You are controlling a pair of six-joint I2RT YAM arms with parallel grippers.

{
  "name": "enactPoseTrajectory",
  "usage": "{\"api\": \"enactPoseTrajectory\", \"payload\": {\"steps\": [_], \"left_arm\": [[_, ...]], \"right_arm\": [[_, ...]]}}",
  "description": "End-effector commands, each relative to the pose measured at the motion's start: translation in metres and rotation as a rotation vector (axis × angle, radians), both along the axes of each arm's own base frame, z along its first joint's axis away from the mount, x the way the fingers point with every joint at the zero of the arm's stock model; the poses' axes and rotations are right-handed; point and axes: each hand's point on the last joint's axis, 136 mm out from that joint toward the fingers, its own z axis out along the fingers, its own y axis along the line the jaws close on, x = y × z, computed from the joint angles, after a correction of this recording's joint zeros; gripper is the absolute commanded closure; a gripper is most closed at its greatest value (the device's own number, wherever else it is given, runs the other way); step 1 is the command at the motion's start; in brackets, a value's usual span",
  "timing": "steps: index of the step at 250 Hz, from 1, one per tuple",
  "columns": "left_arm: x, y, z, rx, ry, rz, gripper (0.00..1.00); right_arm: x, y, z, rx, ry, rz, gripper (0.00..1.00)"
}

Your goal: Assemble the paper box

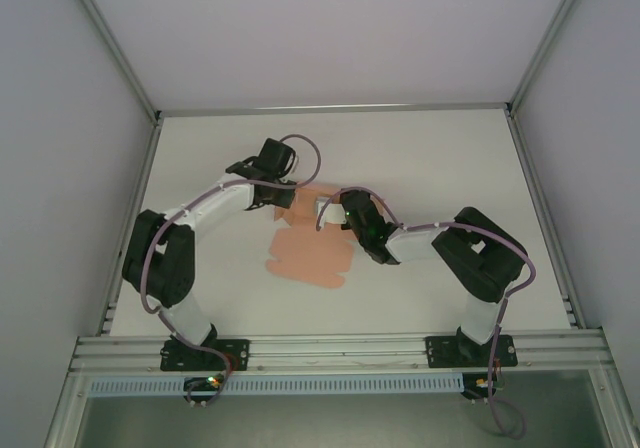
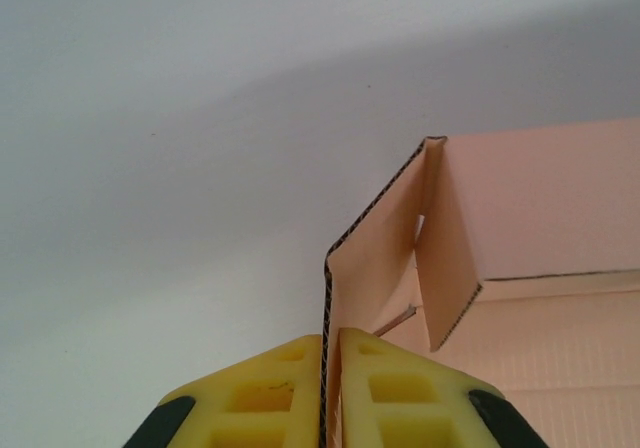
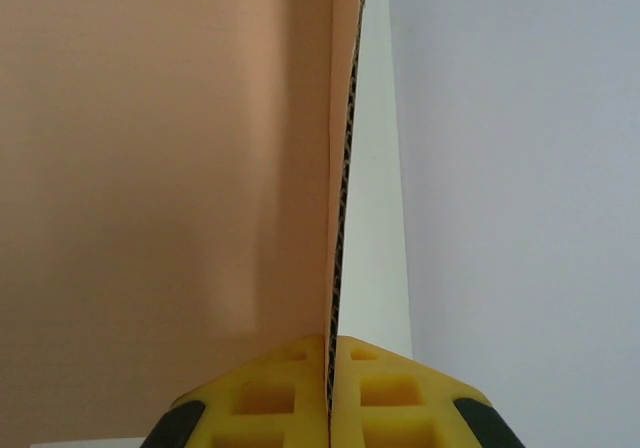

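White table (image 1: 430, 153), half-folded paper box (image 1: 308, 258)

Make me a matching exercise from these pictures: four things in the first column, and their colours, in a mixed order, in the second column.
Column A
1. paper box
2. left gripper fingers
3. table
4. rail at the near edge

Column B
a. white
b. silver-grey
c. salmon-pink
d. yellow

Pairs: 1-c, 2-d, 3-a, 4-b
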Motion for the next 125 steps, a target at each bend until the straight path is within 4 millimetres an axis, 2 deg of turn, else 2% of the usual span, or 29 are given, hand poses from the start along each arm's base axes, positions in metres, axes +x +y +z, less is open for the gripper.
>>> {"api": "enactPoseTrajectory", "payload": {"steps": [1,35,69,101,125], "left_arm": [[0.003,0.003,-0.008,0.002,0.006,0.045,0.9],[0.007,0.006,-0.011,0.004,0.029,0.146,0.89],[0.002,-0.017,-0.018,-0.029,0.052,0.126,0.88],[-0.003,-0.025,-0.024,-0.064,0.086,0.159,0.81],[-0.009,-0.035,-0.021,-0.132,0.09,0.143,0.8]], "right_arm": [[-0.002,-0.001,-0.003,-0.013,-0.007,0.002,1.0],[-0.002,-0.001,-0.004,-0.017,-0.007,-0.001,1.0],[-0.002,0.001,-0.005,-0.014,-0.003,-0.001,1.0],[-0.001,0.001,-0.005,-0.013,-0.01,-0.005,1.0],[0.0,0.0,-0.005,-0.008,-0.017,-0.007,1.0]]}}
